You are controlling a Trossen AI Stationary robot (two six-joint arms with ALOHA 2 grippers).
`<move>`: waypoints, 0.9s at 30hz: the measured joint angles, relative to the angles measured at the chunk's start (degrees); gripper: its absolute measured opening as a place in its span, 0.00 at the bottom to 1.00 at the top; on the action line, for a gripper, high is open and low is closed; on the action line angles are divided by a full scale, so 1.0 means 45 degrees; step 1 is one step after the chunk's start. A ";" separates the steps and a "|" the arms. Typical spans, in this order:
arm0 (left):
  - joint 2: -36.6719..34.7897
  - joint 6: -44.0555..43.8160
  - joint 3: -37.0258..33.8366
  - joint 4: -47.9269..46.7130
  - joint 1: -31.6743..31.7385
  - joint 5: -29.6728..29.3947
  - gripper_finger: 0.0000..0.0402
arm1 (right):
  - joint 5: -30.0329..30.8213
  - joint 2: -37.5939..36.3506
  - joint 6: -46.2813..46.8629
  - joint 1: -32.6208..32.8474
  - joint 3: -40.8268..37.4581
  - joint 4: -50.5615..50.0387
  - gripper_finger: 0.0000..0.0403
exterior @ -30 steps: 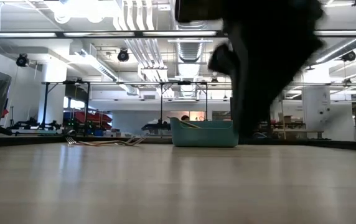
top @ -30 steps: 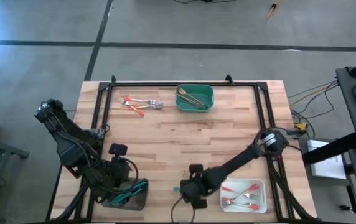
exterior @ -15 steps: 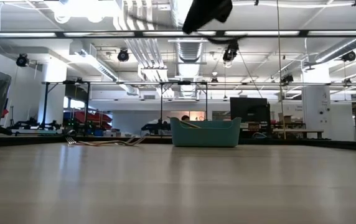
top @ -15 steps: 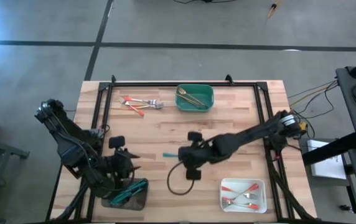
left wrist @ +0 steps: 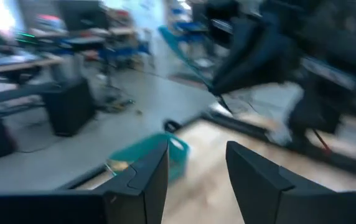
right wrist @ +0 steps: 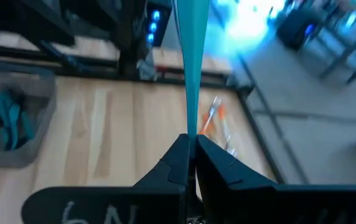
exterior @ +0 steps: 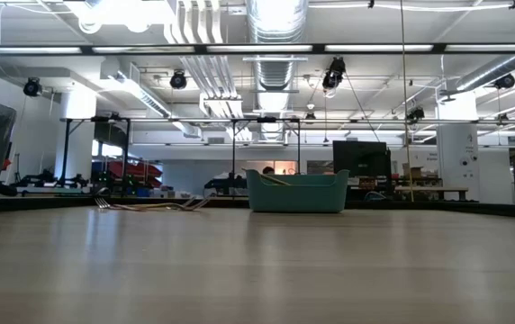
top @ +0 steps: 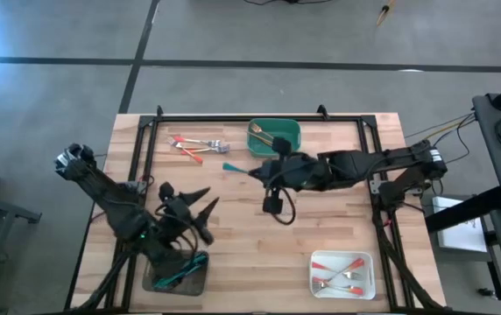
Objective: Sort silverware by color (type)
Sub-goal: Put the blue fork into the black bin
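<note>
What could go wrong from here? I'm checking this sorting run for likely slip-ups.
1. The right gripper pinches the teal piece only at one end, so most of it sticks out and might swing or slip loose.
2. It is held up by the green tray, which holds gold pieces, while the other teal ones lie in the grey tray, so a drop here would likely missort it.

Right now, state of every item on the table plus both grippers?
Right gripper: shut on teal utensil, raised by the green tray.
Left gripper: open, empty, above the grey tray.
Green tray: holds gold pieces.
Grey tray: holds teal pieces.
White tray: holds red-handled pieces.
Loose red-handled pieces: lying on the table, unsorted.
</note>
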 joint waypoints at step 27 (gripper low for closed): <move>0.1926 0.2329 0.2753 0.2300 0.2046 -0.1665 0.36 | 0.0241 0.0452 -0.3979 0.0029 0.0000 0.2279 0.02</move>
